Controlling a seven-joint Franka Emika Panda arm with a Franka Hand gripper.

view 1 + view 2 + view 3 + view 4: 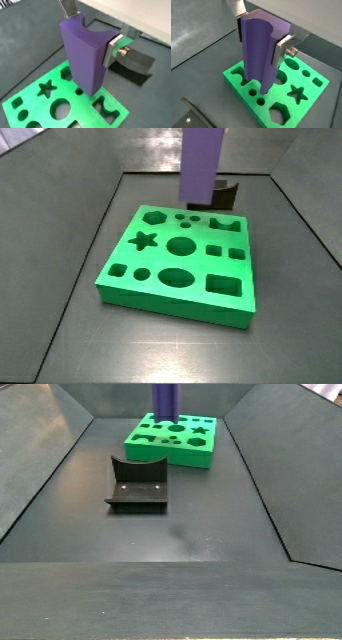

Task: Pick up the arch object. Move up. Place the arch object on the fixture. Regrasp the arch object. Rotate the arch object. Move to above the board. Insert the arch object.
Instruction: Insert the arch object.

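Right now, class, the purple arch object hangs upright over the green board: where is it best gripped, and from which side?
Grip the arch object at its upper end, from above, pads on its two flat long faces, as the gripper does now. Its long axis is upright and its lower end points at the board, so a high grip seems to leave that end free to enter a hole.

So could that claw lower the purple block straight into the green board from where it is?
Probably yes. The gripper holds the purple block upright, its lower end right above the green board, and nothing lies between. Whether it lines up with the arch hole is unclear.
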